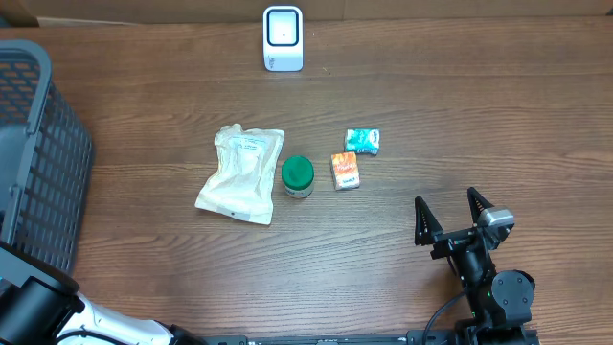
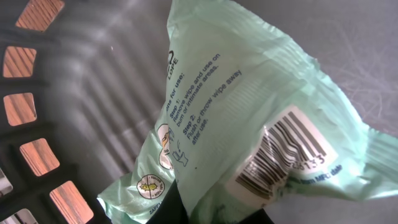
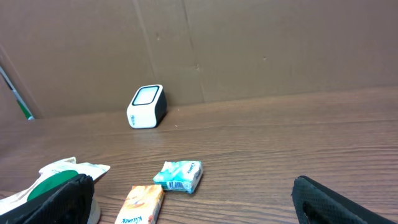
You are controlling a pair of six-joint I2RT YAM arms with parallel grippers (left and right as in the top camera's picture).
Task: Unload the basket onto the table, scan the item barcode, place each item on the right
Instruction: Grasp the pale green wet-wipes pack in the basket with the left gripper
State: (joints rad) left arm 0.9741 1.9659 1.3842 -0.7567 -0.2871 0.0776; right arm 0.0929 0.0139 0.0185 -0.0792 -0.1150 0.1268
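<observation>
Inside the dark grey plastic mesh basket (image 2: 74,93), the left gripper (image 2: 208,214) is pinching the pale green plastic wipes packet (image 2: 249,93) by its near edge. The packet's long axis is stretching away from the jaws, and its white barcode label (image 2: 283,155) is facing the wrist camera.

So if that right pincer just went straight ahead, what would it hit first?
Probably the teal packet, just left of its line, though it might slip past to the back wall.

Pale green wipes packet (image 2: 249,106), barcode showing, tilted inside grey basket (image 2: 74,81); white scanner (image 1: 283,38) stands upright across the table (image 1: 431,86).
</observation>
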